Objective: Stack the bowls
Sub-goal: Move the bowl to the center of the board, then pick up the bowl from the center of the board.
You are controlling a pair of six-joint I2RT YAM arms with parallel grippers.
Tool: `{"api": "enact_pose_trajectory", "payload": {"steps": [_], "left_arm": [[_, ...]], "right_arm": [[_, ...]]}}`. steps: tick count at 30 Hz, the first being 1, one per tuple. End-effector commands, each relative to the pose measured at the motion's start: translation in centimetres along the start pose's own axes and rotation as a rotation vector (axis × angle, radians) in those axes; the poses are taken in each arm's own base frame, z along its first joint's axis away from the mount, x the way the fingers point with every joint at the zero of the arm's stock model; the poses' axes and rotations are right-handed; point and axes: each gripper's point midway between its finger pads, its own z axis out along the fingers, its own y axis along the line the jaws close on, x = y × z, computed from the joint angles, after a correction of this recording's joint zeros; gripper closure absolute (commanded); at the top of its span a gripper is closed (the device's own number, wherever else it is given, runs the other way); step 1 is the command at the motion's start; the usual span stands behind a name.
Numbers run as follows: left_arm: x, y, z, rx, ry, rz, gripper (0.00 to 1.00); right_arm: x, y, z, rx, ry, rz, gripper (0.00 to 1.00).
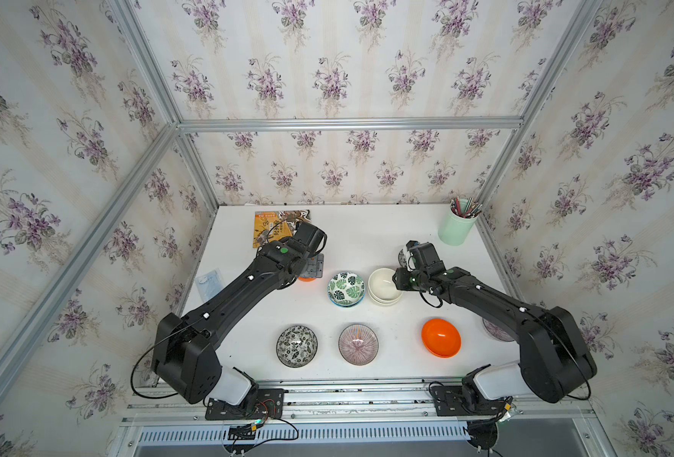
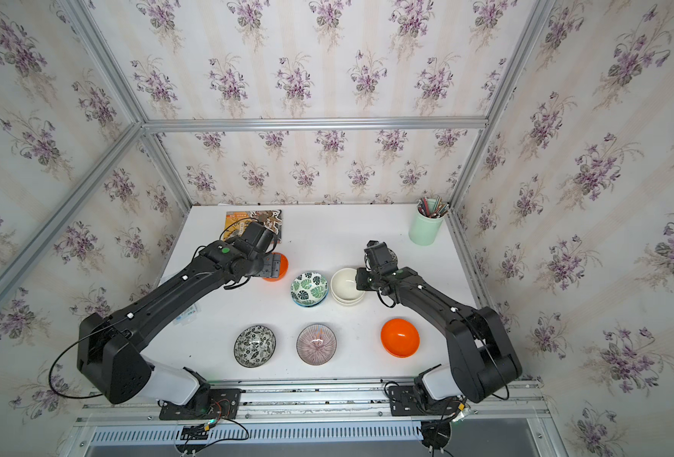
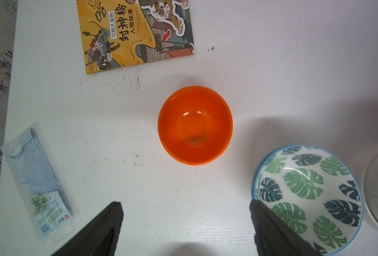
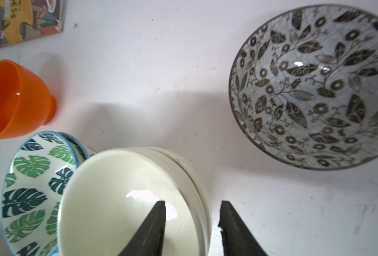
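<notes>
**bowlfan:** Where's everything sitting? Read the worktop (image 1: 367, 237) as a clock, seen from a top view.

**yamtinker:** Around the middle there's a nested leaf-print pair (image 1: 346, 289), with a nested cream pair (image 1: 384, 285) just beside it toward 3. The singles: floral bowl (image 1: 296, 346) at 7, striped bowl (image 1: 358, 343) at 6, orange bowl (image 1: 440, 337) at 5, second orange bowl (image 3: 195, 125) at 10, second floral bowl (image 4: 312, 86) at 2.

**bowlfan:** And the jaws?

**yamtinker:** The right jaws are parted and straddle the top cream rim. One finger (image 4: 154, 226) is inside and the other outside, and I don't see them pinching it. The left jaws are spread wide with nothing in them, hovering over the orange one at 10.

**bowlfan:** Any handling tips?

**yamtinker:** My guess is the glazed ones are hard, slick and easy to chip, so set them down gently. The orange ones look like light plastic and could skate when nudged. I'd grab at the rim, one finger in and one out, and keep the bowl level.
</notes>
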Motion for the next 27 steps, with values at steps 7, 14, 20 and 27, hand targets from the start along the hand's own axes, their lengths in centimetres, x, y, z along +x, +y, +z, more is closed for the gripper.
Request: {"api": "enact_pose_trajectory", "payload": {"steps": [7,14,20,27], "left_arm": [[-0.4,0.5,-0.5,-0.019,-0.008,0.002,0.07],[-0.3,0.8,-0.8,-0.026,-0.013,-0.004,0.07],[0.0,1.2,-1.0,-0.04,-0.019,-0.004,0.07],[0.1,1.4,-0.7,-0.045,-0.019,-0.007,0.07]], "right_arm": [[-6.3,-9.0,-2.5,0.151,-0.167,0.183,0.5],[-6.5,-11.9,1.3,0.231,-0.089,0.195,0.49],[-6.0,-13.5,3.0,0.247,-0.057,0.221,0.49],[-5.5,-13.4,4.7,0.22,-0.02,0.222,0.6]]}}
